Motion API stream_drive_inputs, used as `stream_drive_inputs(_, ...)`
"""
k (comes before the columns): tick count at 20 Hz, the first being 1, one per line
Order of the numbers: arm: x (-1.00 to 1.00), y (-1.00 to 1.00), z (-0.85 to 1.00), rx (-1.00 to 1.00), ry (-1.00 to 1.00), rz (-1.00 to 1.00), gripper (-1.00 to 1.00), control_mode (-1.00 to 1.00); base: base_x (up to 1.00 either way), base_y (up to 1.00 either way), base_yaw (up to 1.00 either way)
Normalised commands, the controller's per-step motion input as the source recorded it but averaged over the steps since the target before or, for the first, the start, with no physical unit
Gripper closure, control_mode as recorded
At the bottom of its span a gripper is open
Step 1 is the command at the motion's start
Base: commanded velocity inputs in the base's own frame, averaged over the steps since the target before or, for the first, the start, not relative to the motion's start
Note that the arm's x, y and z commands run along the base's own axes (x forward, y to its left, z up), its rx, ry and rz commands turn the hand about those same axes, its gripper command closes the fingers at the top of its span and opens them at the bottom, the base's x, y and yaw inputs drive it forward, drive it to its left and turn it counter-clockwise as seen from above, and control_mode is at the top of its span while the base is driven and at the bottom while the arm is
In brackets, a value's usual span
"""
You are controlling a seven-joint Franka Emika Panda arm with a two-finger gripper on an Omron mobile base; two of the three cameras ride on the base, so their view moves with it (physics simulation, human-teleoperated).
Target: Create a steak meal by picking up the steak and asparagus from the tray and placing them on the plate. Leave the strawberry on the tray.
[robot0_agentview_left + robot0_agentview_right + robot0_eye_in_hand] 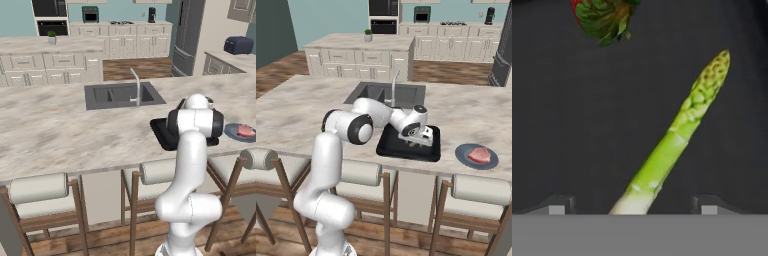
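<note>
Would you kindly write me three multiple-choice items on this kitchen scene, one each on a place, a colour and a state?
1. Where does the steak lie?
A. on the plate
B. on the tray
C. in the sink

2. What colour is the tray?
A. white
B. black
C. blue

3. How does the tool stand?
A. open, the asparagus between its fingertips
B. shut on the strawberry
C. carrying the steak

Answers:
1 A: the right base view shows the pink slab on the round dish.
2 B: both base views show it dark.
3 A: the hand view shows the tips apart either side of the stalk's pale end.
</note>
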Motion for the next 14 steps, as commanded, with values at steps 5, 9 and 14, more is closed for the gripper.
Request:
stream_drive_inputs(5, 0.26, -0.01, -0.36, 0.02, 0.0, 0.06, 1.0, -1.0, 0.0, 0.0, 0.0)
stream_drive_inputs(9, 0.01, 0.0, -0.03, 0.0, 0.0, 0.01, 1.0, -1.0, 0.0, 0.0, 0.0)
stream_drive_inputs(14, -0.01, 0.34, 0.04, -0.01, 0.03, 0.0, 1.0, -1.0, 0.0, 0.0, 0.0)
